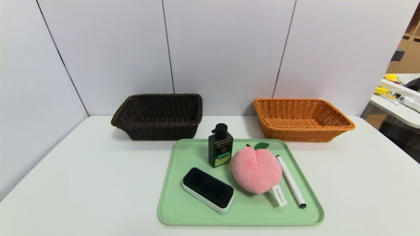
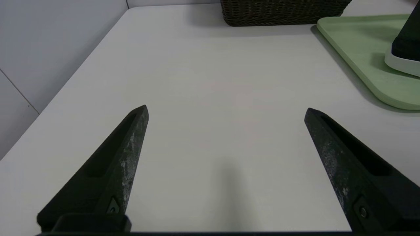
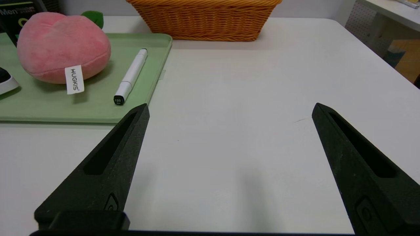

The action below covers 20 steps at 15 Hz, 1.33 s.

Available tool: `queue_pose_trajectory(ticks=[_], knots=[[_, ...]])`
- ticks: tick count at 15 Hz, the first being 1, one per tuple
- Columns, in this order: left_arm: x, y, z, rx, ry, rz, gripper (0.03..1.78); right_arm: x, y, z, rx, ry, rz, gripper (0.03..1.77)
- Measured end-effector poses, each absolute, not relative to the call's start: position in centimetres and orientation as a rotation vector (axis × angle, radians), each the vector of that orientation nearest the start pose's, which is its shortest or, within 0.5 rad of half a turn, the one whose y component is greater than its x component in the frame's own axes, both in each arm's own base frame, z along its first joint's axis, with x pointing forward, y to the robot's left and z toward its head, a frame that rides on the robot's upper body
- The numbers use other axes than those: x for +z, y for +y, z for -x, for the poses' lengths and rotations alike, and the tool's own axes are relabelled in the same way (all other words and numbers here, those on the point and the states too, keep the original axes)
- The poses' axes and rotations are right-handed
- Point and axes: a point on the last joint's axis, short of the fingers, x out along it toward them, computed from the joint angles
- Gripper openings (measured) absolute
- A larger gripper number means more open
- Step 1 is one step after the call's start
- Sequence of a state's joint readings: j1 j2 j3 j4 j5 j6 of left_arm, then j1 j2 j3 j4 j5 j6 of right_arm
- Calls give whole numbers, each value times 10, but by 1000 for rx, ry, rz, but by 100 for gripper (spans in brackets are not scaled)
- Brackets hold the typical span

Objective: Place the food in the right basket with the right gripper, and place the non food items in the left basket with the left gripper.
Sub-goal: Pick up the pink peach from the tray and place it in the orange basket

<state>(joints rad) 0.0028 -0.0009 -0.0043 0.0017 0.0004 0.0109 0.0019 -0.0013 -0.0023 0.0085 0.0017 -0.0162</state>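
The left gripper (image 2: 226, 109) is waiting with jaws spread wide and empty over bare table, the left basket (image 2: 282, 13) ahead of it and the eraser (image 2: 405, 54) off toward the tray (image 2: 361, 46). On that tray the pump bottle (image 1: 220, 146), peach (image 3: 62, 47) and marker (image 3: 130, 77) are lying unsorted. The right gripper (image 3: 229, 108), equally wide and empty, is sitting beside the tray, the right basket (image 3: 205, 19) ahead, likely poised for the peach.

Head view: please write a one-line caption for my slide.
Green tray holding plush peach, pump bottle, eraser and marker, with dark brown basket and orange basket behind.
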Motion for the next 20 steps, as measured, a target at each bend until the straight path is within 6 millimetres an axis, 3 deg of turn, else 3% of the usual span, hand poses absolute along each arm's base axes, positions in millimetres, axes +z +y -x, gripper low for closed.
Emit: queue_pose_trajectory(ticks=[2,4,7,10,12,16,18,20], knots=[[89,0,28,0,-35,-16,169,83,0,26,5,-5,25,171],[114,0,39,-8,-71,-23,169,108,0,35,11,-22,20,171],[167,-1,58,-37,-115,-30,169,165,1,44,41,-21,22,171],[229,-2,55,-62,-138,-37,169,232,2,35,69,-41,44,171],[266,-2,39,-68,-123,-39,169,276,2,19,81,-55,51,171],[322,-2,-18,-70,-45,-37,169,356,3,-39,105,-61,42,171],[335,-2,-52,-77,12,-34,169,382,8,-76,129,-33,1,171],[335,-3,-86,-97,93,-26,169,391,29,-115,173,55,-72,171]])
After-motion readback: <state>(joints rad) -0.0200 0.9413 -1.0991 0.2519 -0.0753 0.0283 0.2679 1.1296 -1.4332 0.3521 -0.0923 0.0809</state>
